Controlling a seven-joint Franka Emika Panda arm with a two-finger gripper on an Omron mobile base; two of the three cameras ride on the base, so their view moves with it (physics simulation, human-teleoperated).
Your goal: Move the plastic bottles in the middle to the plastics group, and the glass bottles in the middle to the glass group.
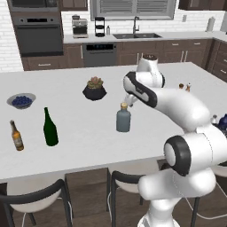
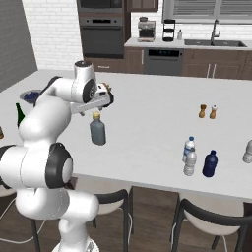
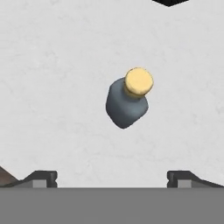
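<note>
The squat grey-blue glass bottle (image 1: 123, 119) (image 2: 97, 130) (image 3: 126, 105) with a tan stopper stands upright mid-counter. My gripper (image 1: 128, 102) (image 2: 99, 107) (image 3: 111, 179) hovers just above it, open and holding nothing, with the fingertips (image 3: 43, 178) wide apart. Two small clear plastic bottles (image 2: 189, 146) (image 2: 190, 163) stand at the right, close beside the dark blue bottle (image 2: 210, 164) of the plastics group. Far left, the green wine bottle (image 1: 50, 127) and brown beer bottle (image 1: 17, 136) form the glass group.
A dark pot with a plant (image 1: 94, 89) sits behind the grey bottle. A bowl of blueberries (image 1: 21, 101) is at the far left. Salt and pepper shakers (image 2: 207, 111) stand right of centre. Another pale bottle (image 2: 248, 151) shows at the right edge. Stools line the counter's near edge.
</note>
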